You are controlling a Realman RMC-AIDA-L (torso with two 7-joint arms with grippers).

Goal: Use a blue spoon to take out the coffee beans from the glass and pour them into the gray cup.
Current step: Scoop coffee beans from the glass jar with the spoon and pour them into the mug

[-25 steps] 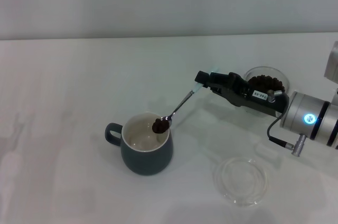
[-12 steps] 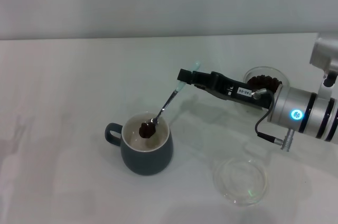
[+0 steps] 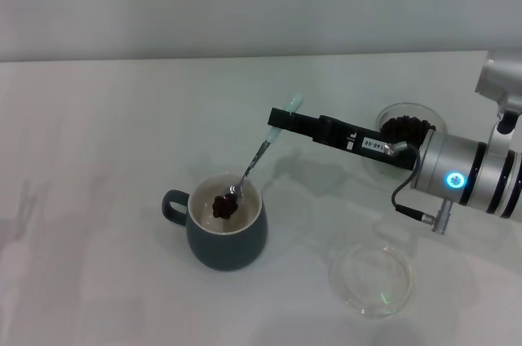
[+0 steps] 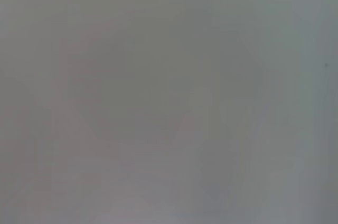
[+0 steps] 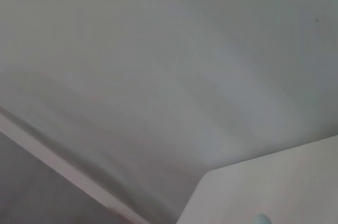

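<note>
In the head view my right gripper (image 3: 280,122) is shut on the pale handle end of the blue spoon (image 3: 259,153), a little above the table and right of the gray cup (image 3: 226,224). The spoon slants steeply down into the cup, its bowl tipped over the cream inside. A small clump of coffee beans (image 3: 224,206) lies in the spoon's bowl. The glass (image 3: 410,129) with more dark beans stands at the right, partly hidden behind my right arm. The right wrist view catches only the handle tip of the spoon (image 5: 261,218). My left gripper is out of view.
A flat clear glass saucer (image 3: 373,280) lies on the white table near the front right, below my right arm. The cup's loop handle (image 3: 173,206) points left. The left wrist view shows only a plain grey surface.
My right gripper moved left and rose, tilting the spoon from the cup's rim to steeply down inside. The beans stayed in the spoon bowl.
</note>
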